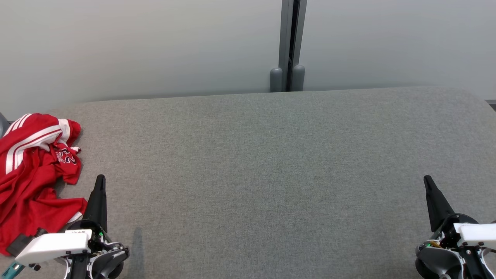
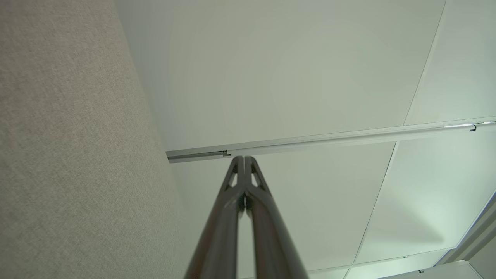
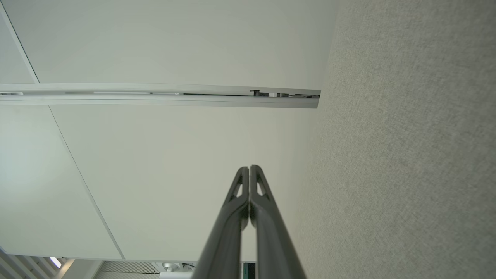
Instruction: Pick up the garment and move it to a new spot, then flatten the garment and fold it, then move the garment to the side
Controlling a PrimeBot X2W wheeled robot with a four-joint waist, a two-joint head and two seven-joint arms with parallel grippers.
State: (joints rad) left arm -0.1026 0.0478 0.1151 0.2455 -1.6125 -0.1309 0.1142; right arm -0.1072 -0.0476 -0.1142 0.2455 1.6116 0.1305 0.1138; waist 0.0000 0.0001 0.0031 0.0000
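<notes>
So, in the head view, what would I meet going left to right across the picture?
Red garment → left claw, shut → grey wall post at the back → right claw, shut.

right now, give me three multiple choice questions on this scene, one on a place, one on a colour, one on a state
1. Where does the garment lie on the grey surface? A. far right B. centre C. left edge
2. What colour is the garment? A. blue B. red with white stripes C. black
3. How are the left gripper and right gripper? A. both shut, empty B. both open C. left shut on the garment
1 C, crumpled at the head view's left; 2 B, red cloth, white stripes; 3 A, each closed tight in its wrist view, nothing between.
</notes>
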